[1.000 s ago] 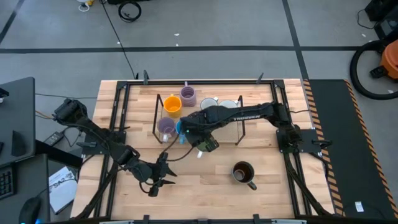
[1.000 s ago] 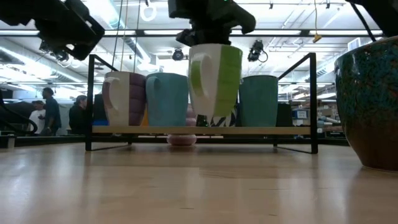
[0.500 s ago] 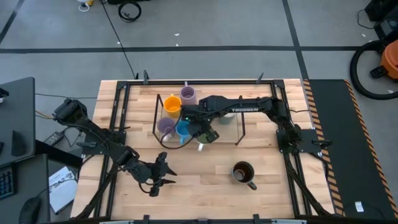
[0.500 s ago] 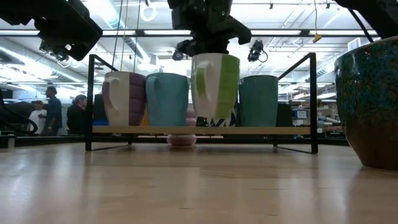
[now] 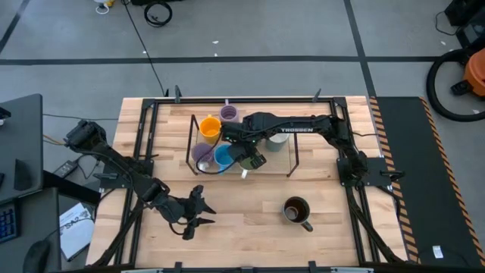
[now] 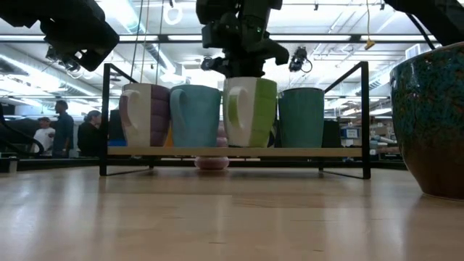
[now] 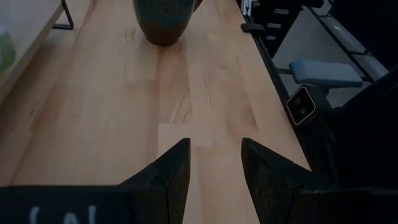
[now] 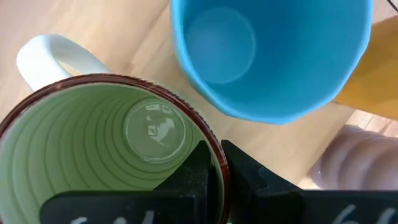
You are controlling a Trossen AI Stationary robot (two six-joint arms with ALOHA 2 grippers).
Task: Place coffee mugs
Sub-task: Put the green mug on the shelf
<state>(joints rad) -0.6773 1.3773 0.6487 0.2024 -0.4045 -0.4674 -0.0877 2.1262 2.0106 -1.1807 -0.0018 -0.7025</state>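
Two end effectors. Right end effector (image 8: 214, 186) pinches the rim of the green mug (image 6: 250, 112) (white handle), set on the black wire rack (image 6: 235, 151) beside the blue mug (image 6: 196, 116). Left end effector (image 7: 211, 165), fingers spread, hovers over the surface (image 7: 186, 93) near the dark brown mug (image 5: 296, 211).

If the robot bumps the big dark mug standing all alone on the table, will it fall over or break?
Probably not easily. The dark mug looks wide and round-bellied, standing upright on the flat table, so a nudge would likely slide it rather than tip it. It looks glazed and hard, so it may be slippery to grip and could chip if knocked over. Its handle might make it turn when pushed.
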